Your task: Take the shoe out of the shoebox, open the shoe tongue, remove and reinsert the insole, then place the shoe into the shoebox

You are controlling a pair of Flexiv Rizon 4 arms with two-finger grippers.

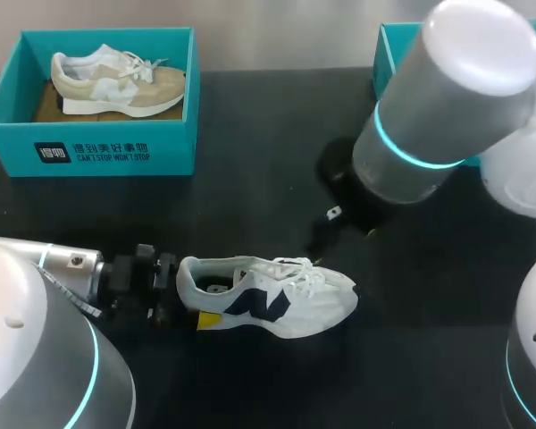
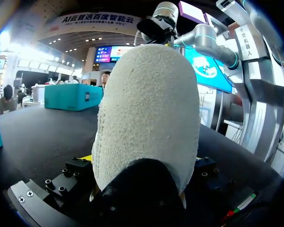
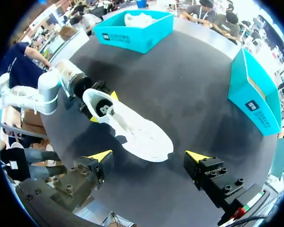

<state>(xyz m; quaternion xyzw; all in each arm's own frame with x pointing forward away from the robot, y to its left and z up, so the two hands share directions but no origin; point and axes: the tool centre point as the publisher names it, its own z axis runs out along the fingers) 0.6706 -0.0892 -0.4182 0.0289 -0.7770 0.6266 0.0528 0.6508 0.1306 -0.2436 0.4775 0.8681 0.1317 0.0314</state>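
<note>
A white shoe point(image 1: 277, 299) with a navy logo lies on its sole on the black table point(image 1: 250, 188), toe pointing right. My left gripper point(image 1: 192, 293) is at its heel, one yellow tip pressed against each side, so it is shut on the heel. The left wrist view is filled by that fuzzy white heel point(image 2: 151, 109). From the right wrist view the shoe point(image 3: 142, 135) lies ahead of my right gripper point(image 3: 149, 158), which hangs open above it with nothing between its fingers. A dark insole shows inside the shoe's opening. A teal shoebox point(image 1: 389, 54) stands at the far right.
Another teal shoebox point(image 1: 89, 152) at the far left holds a beige shoe point(image 1: 116, 82). My right arm point(image 1: 447, 98) reaches over the table's right half, above the white shoe's toe.
</note>
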